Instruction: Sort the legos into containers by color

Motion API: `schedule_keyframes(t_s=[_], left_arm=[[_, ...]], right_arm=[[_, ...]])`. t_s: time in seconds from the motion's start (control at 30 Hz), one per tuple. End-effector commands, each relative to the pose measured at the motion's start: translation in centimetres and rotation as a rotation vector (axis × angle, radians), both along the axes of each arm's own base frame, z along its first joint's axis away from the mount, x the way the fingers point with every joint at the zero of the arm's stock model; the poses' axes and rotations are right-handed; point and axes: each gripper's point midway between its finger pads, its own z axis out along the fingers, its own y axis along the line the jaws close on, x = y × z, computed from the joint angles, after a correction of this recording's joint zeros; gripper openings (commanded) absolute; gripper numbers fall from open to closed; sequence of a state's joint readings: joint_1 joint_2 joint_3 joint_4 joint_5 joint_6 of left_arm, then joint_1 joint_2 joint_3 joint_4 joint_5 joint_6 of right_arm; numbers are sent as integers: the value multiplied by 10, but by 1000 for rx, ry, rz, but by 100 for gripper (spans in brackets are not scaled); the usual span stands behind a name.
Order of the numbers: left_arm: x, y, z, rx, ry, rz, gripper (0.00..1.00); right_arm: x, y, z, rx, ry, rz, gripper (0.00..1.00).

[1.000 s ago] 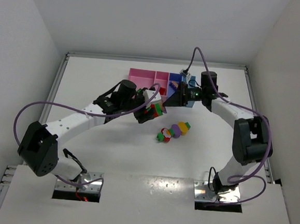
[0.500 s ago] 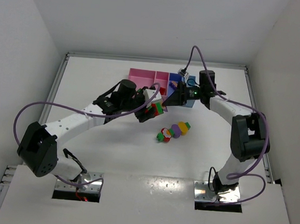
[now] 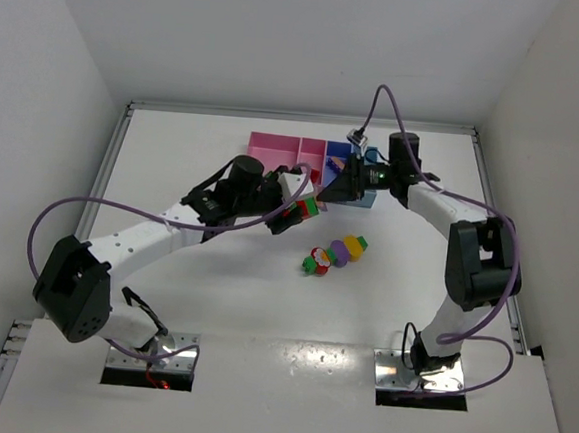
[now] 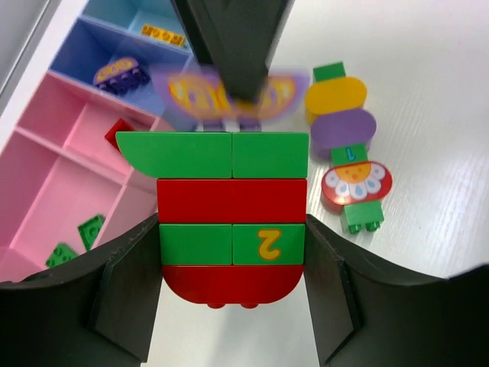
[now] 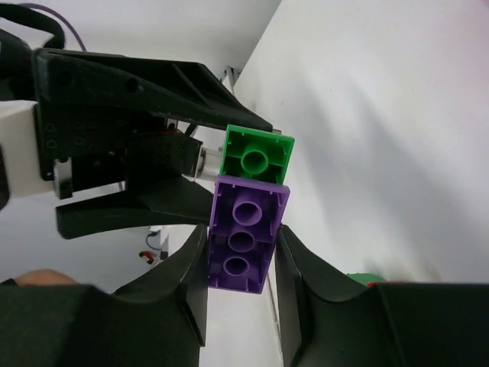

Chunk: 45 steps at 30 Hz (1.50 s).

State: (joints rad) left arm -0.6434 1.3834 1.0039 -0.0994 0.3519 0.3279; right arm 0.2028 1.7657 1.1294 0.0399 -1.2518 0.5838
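Note:
My left gripper (image 4: 230,264) is shut on a striped stack of legos (image 4: 231,200), green and red layers with a yellow "2", held above the table. A purple brick (image 5: 244,232) has just come off the stack's far end, and my right gripper (image 5: 241,246) is shut on it, a finger on each long side. A green brick (image 5: 258,156) of the stack shows just beyond the purple one. From above, both grippers (image 3: 293,203) (image 3: 328,189) meet at the stack (image 3: 306,207) in front of the containers (image 3: 275,151).
The joined bins stand at the back: pink (image 4: 53,183) with green pieces (image 4: 80,233) and a red one (image 4: 118,131), purple-blue (image 4: 80,46) with a purple brick (image 4: 116,73), light blue (image 4: 122,9) with a yellow-orange piece (image 4: 163,33). Another multicolour stack (image 3: 335,251) lies on the table.
My right gripper has gone from open to shut on the purple brick from the stack's end. The left gripper has shifted slightly towards it, its grip unchanged.

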Motion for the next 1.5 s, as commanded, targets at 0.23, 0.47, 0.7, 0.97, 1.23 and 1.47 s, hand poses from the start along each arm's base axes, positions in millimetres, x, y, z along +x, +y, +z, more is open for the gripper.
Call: schedule_keyframes(t_s=[0.23,0.47,0.7,0.97,1.23,1.47], left_arm=[[-14,25,-6,-1,-1,60,29],[-8,35,-7,1,-1,103,29],[2,43,-1,-3,-20,141,29],[12,50,8,-10,-43,165,29],[15,55,9,-13,-41,175,29],[15,56,27,-67,-108,187,29]], right_arm=[[100,-61,49,-5,-294,-209,1],[154,-70,1,-352,-408,-399,1],[182,-70,-40,-535,-393,-479,11],[201,-71,-67,-625,-422,-496,27],[178,-34,-35,-478,-443,-365,82],[93,17,37,6,-246,-67,82]])
